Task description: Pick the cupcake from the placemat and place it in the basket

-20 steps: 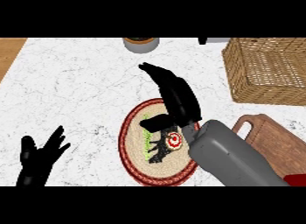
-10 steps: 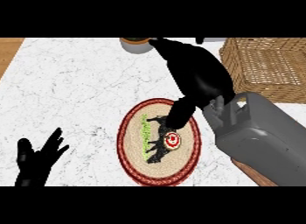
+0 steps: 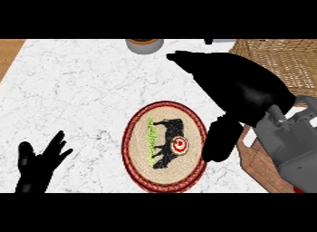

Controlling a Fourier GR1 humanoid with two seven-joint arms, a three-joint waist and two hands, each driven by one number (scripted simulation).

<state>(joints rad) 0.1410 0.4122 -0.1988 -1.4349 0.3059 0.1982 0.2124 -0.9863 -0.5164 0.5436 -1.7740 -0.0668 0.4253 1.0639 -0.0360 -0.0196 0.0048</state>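
Observation:
The round woven placemat, red-rimmed with a cow picture, lies mid-counter, and a cupcake shows on it. My right hand hangs high above the mat's right edge, curled with its back toward me and its thumb pointing down. The cupcake is in plain view, left of the hand. The wicker basket stands at the back right, partly behind this hand. My left hand rests open at the lower left, fingers up.
A small brown-topped cup stands at the counter's back edge, with a grey object to its right. A wooden board lies at the lower right under my right forearm. The counter's left side ends at a wooden strip.
My right hand has risen off the placemat and moved up and to the right, toward the basket. The left hand has stayed put.

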